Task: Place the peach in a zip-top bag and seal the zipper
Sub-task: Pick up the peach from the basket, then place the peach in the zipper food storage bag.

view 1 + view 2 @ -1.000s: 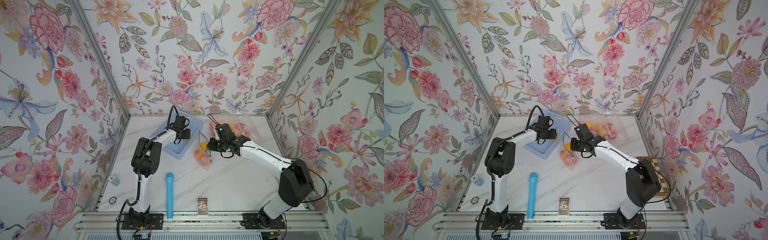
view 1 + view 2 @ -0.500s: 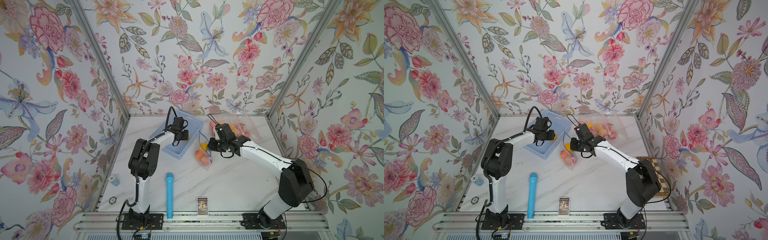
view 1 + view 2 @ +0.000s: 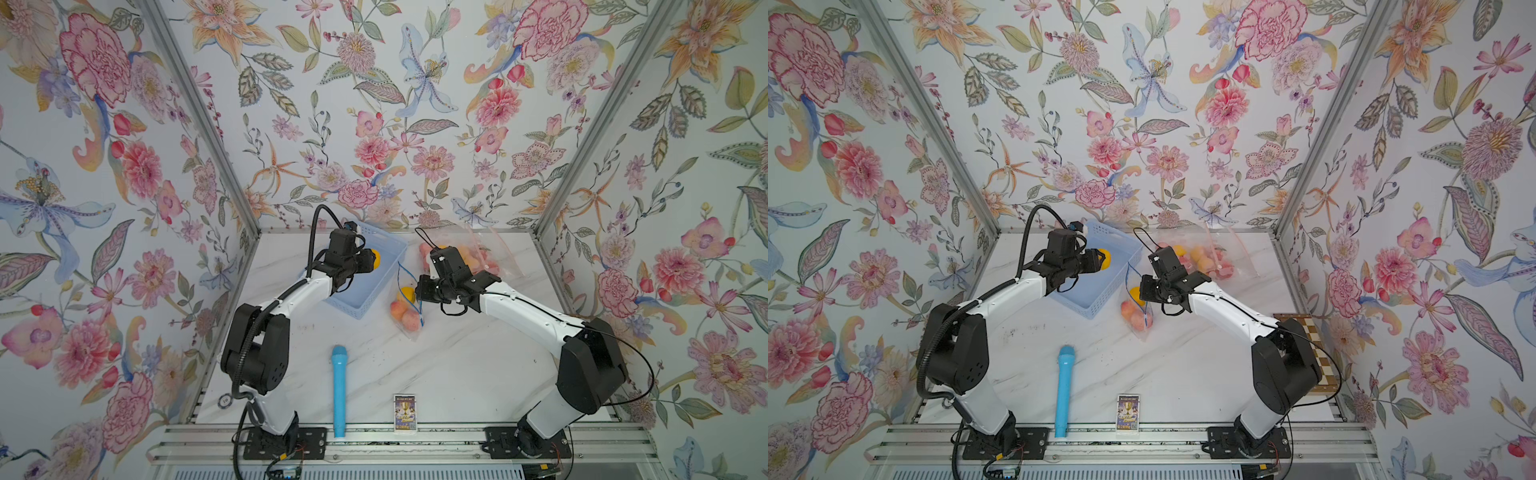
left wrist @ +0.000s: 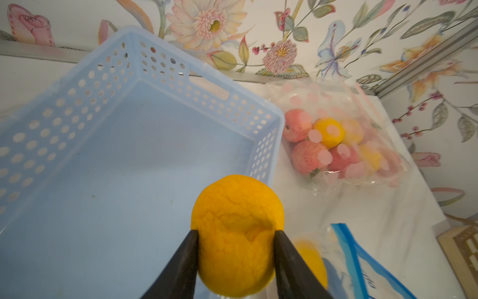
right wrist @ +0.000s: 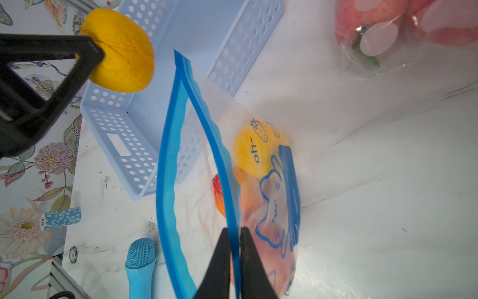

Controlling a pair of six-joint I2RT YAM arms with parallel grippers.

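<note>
A: Where is the round yellow-orange peach (image 4: 236, 202)?
B: Clamped in my left pincer (image 4: 236, 234), above the pale blue perforated plastic basket (image 4: 155, 67). My right pincer (image 5: 234, 231) pinches the open rim of the clear blue-zippered bag (image 5: 274, 196), beside it.

Lighting: bright, even and diffuse, from overhead; no dim corners in both top views.
Shadows: soft and faint on the table (image 3: 436, 374) beneath the arms.
Glare: pale sheen on the marble in the right wrist view; white highlights on the clear bag of fruit (image 5: 388, 51).
Focus: top views sharp; left wrist view crisp on the peach (image 4: 236, 233), blurred on the zip-top bag (image 4: 375, 271).
Distortion: straight edges bow toward the borders of both wrist views.
</note>
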